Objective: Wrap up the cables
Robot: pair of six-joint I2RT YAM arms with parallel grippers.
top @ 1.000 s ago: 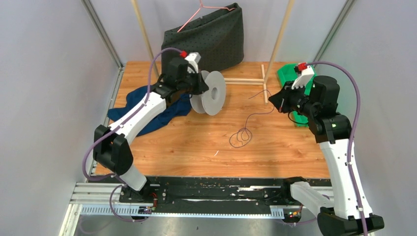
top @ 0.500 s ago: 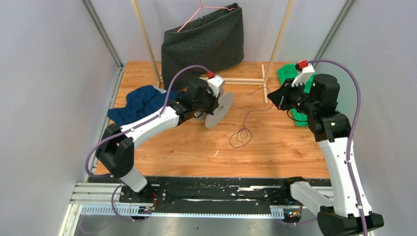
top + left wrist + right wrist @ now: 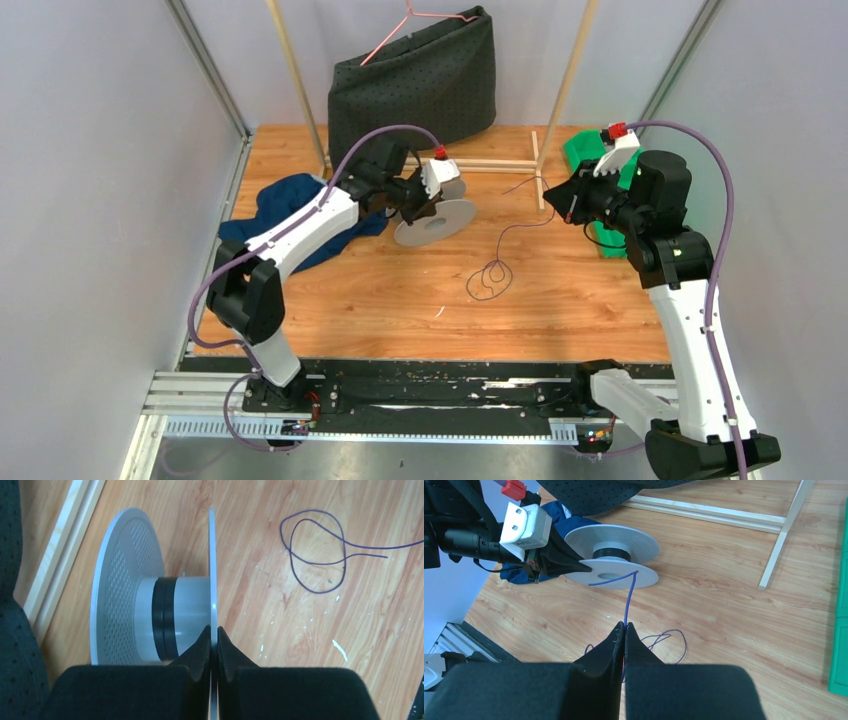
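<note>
Left gripper (image 3: 214, 645) was clamped on the spool (image 3: 175, 612) flange; right gripper (image 3: 624, 635) pinched the cable (image 3: 629, 600) near its free end. It looked thin, limp, light: best gripped close to the tip.

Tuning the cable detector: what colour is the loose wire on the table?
Dark purple cable; clearest in the left wrist view.

The left end effector (image 3: 213, 634) hides the spool's (image 3: 172, 612) upper left part.

Spool and cable
Left pincer (image 3: 418, 210) grips the spool (image 3: 440, 224); at its 4 o'clock the cable (image 3: 490, 281) loops on the surface (image 3: 380, 300), rising to the right pincer (image 3: 557, 208).
</note>
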